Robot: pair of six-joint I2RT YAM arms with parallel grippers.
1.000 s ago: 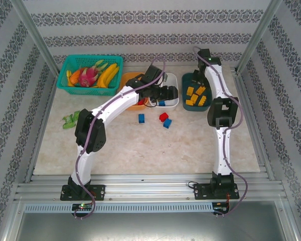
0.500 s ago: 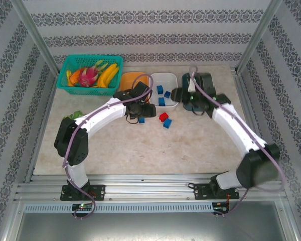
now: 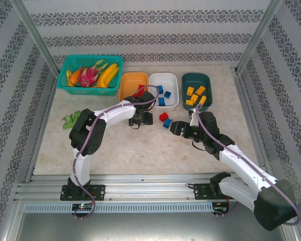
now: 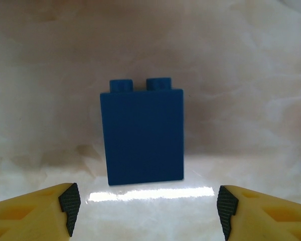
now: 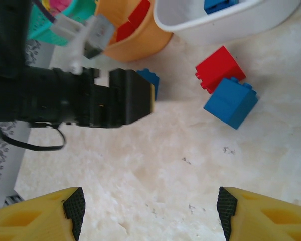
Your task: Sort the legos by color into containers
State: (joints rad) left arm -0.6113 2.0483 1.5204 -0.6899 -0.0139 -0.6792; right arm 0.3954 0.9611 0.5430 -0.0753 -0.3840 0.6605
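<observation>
Blue brick (image 4: 142, 135) sits centred before the left gripper's (image 4: 148, 208) parted jaws, likely for pickup; right gripper (image 5: 150, 211), also parted, faces a red brick (image 5: 219, 68).

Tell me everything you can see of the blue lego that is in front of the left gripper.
The blue lego is a plain brick, taller than wide in the left wrist view, with two round studs on its upper edge. It looks like smooth, solid plastic, whole and clean. It rests on the pale marbled table, apart from other bricks. The left gripper hangs before it with open jaws, not touching it.
</observation>
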